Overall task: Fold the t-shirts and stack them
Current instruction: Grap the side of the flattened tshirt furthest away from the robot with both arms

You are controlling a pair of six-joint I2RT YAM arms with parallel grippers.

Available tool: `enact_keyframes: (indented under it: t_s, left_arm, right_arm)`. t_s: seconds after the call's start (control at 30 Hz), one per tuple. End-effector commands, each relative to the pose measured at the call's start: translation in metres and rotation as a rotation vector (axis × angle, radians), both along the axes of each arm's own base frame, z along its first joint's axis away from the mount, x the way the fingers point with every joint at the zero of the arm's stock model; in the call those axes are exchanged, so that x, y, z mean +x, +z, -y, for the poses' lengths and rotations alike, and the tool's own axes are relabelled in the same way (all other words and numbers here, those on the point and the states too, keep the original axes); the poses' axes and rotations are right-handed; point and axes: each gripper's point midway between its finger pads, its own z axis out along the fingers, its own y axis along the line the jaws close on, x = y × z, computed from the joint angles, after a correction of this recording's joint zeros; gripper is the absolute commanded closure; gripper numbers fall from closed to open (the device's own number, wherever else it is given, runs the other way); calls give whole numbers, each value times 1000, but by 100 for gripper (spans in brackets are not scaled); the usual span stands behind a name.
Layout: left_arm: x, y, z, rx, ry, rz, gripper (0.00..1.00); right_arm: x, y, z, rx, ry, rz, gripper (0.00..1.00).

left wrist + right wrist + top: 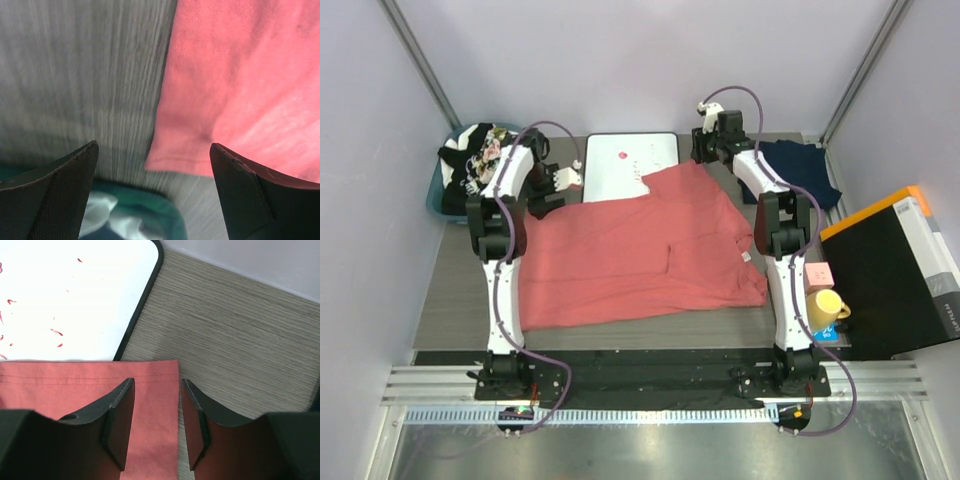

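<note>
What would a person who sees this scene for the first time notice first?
A large coral-red t-shirt lies spread over the middle of the table. Both grippers hang open at its far end: the left gripper over its left edge, the right gripper over the corner next to the white board.

The left arm (502,300) and the right arm (788,300) are each built of white tubular links joined by chunky black joint housings, on a black base (505,374). A thin purple cable (560,385) loops out from each base and runs along the links. The left gripper (154,145) and the right gripper (158,381) carry dark, wedge-shaped fingers (57,200) with finely textured matt faces.
</note>
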Motion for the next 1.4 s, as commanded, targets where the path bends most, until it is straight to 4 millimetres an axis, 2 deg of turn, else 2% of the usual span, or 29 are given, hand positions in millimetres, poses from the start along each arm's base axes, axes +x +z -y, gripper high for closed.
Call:
enact_keyframes:
  t_s: [0.0,0.17,0.2,0.43,0.47,0.7,0.93,1.03,1.07,1.13,1.17,1.2,1.23,1.27,1.33,1.37]
  left_arm:
    - [6,10,-9,4,-45,2,8]
    - [21,-1,-15,37,-72,33,9]
    - [22,0,-29,38,-47,37,8]
    - [20,-13,-38,32,-44,12,9]
    - [16,-17,-38,31,-52,-8,9]
    - [2,-37,-33,7,-67,-82,9]
    - [-10,-50,-21,-6,-91,-141,12]
    - [-10,-50,-14,-12,-96,-140,22]
    - [-10,-50,-13,-12,-92,-141,30]
    - [-11,-51,-14,-15,-83,-145,39]
    - [-12,-53,-13,-14,-74,-150,54]
    - [-13,-54,-13,-16,-69,-156,61]
    - [-13,-54,1,-16,-87,-156,67]
    - [-15,-56,2,-18,-73,-162,77]
    - [-15,-55,6,-17,-71,-162,89]
    - [-19,-57,7,-18,-66,-172,100]
  right_arm:
    - [8,32,-12,19,7,83,52]
    - [5,29,-19,22,15,74,52]
    - [4,27,-21,19,22,72,52]
    - [2,13,-25,9,24,51,52]
    - [2,8,-24,7,22,44,52]
    - [2,12,-26,10,18,49,52]
    - [-3,10,-23,-2,10,37,52]
    - [-2,5,-20,-10,-4,30,52]
    - [-2,3,-20,-13,-6,31,52]
    - [0,3,-18,-12,-20,33,52]
    - [0,2,-18,-12,-26,34,52]
    - [1,2,-16,-14,-37,34,52]
    - [3,1,-14,-10,-46,35,52]
    - [3,-1,-14,-7,-52,32,52]
    - [8,1,-10,-4,-77,43,52]
    - [9,-4,-6,3,-96,35,52]
